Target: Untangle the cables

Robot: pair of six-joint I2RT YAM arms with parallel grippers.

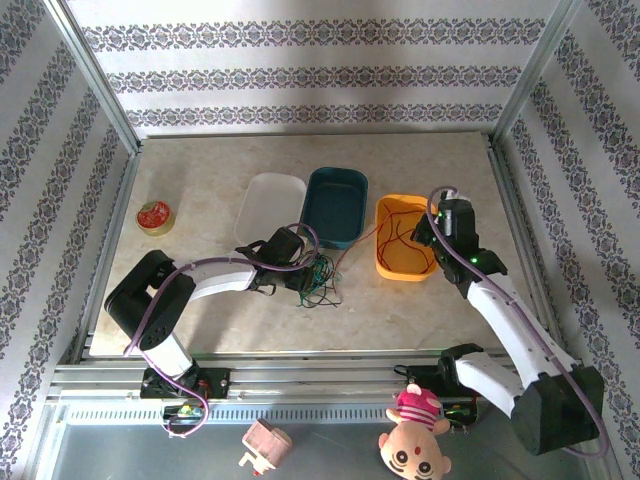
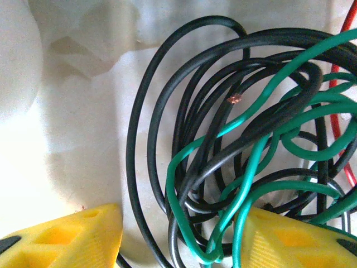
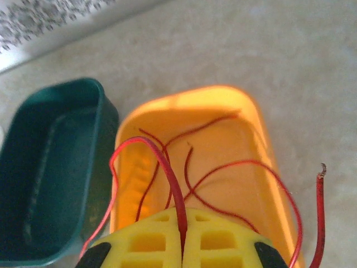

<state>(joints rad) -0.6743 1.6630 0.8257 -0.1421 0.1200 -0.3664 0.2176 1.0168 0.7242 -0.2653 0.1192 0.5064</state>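
Partly done: the right gripper [image 3: 182, 234], closed on a red cable [image 3: 167, 162], holds it over the orange tray [image 3: 251, 111], while the left gripper [image 2: 178, 234], jaws wide, straddles knotted black and green cables [image 2: 223, 139] on the desk [image 1: 420, 310].

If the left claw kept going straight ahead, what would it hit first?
Likely the tangled black and green cables just ahead of the open left gripper, then the table; depth is unclear.

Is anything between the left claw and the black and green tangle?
Nothing visible. The open left claw straddles the black and green cables, with strands lying between its fingers. A red cable skirts the tangle's right edge.
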